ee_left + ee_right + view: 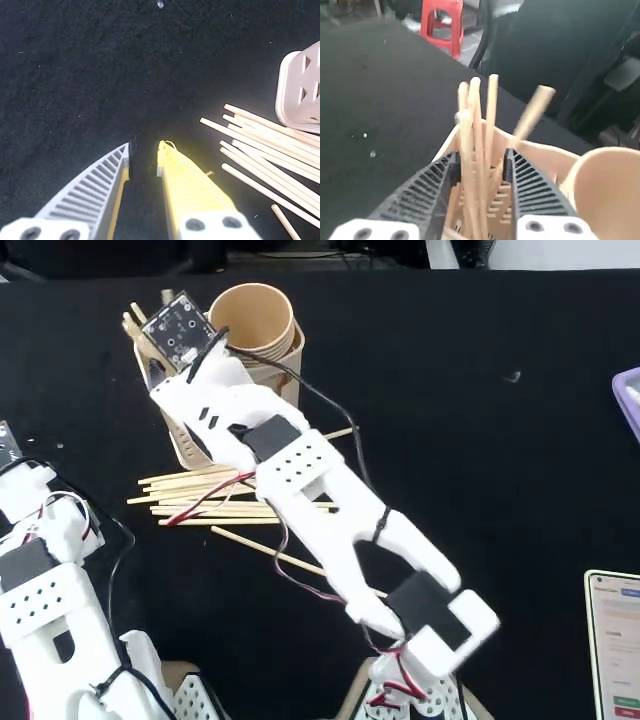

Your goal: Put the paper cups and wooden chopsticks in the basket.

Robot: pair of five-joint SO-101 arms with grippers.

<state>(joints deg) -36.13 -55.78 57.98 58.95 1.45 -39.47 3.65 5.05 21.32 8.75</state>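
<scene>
Entry: one basket (182,445), upper left of the high view, upright on the black table (480,440) as the receptacle for all else. The paper cups (252,318) form one nested stack seated in its upper right end; several rims show, exact count not legible. First lot of wooden chopsticks (479,120): five tips counted, standing upright between the jaws of the right gripper (480,157), which is part open around the bundle directly over the basket. Second lot, loose chopsticks (200,502): about a dozen, fanned flat just below the basket, overlapping. The left gripper (144,146) is parted a little, holds nothing and sits beside the loose sticks — likely stationed for the next pick.
</scene>
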